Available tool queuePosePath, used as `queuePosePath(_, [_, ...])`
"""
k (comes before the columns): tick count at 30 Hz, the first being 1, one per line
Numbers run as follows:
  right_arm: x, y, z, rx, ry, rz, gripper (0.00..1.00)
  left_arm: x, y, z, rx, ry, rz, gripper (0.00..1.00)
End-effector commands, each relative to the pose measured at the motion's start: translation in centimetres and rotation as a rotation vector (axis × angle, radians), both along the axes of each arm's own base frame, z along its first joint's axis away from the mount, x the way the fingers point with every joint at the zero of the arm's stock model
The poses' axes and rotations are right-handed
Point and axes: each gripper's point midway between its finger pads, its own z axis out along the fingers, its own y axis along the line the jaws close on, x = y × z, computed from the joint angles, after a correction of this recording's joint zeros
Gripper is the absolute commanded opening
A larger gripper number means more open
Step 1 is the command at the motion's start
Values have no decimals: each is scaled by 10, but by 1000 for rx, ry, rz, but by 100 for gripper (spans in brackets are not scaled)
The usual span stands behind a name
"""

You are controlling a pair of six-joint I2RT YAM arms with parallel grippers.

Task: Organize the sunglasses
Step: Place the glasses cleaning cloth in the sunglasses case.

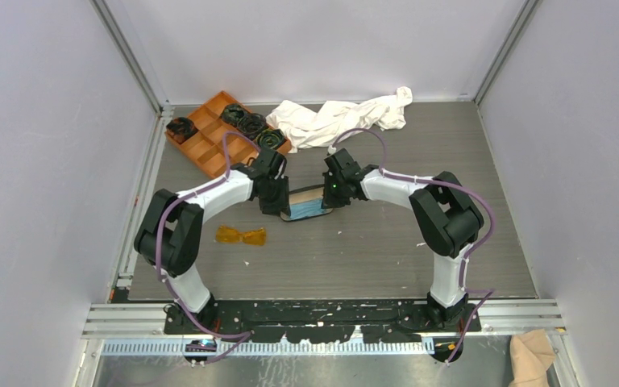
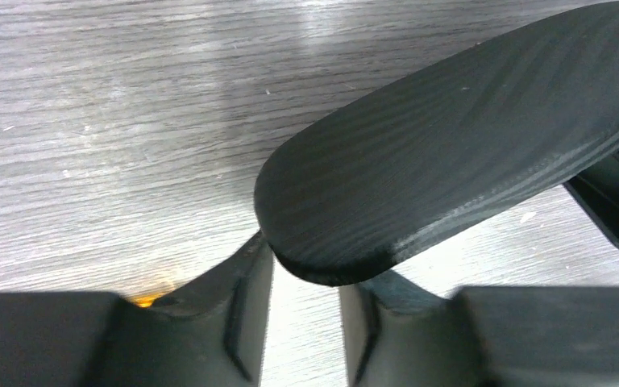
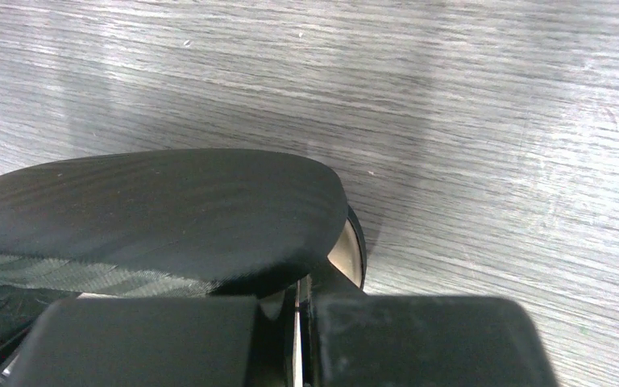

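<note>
Sunglasses [image 1: 240, 235] lie on the table [image 1: 387, 250], well apart from the case [image 1: 307, 217]. Left gripper [image 1: 277, 208] stands open at the case's left end, and right gripper [image 1: 332, 193] is closed at the other end. Blue cloth [image 1: 305, 201] sits inside. Packing is all to come, I'd say.

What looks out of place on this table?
The amber sunglasses lie alone on the table, outside the open black glasses case, which holds a light blue cloth instead. A white cloth sits crumpled at the back.
</note>
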Motion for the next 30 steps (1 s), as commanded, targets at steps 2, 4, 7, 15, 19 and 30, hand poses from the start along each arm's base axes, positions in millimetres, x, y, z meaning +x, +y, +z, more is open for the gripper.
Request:
queuePosePath(2, [-6,-29,-10,-126,4,-26,0,-4,12,4,48,-7,18,43])
queuePosePath(4, [-6,-28,-9,-124,4,-27,0,-6,12,1,50,3,16,48])
queuePosePath(7, [-7,-28,-9,-124,4,-27,0,-7,9,-2,33,12,17,50])
queuePosePath(15, [-7,-27,-4,-122,-6,-24,0,-7,-10,-5,-87,5,17,44])
queuePosePath(19, [-6,-27,2,-117,-10,-29,0,-7,-11,-11,-81,22,20,38])
queuePosePath(30, [-4,-29,14,-117,-25,-62,27,-7,-8,-15,-53,34,13,18])
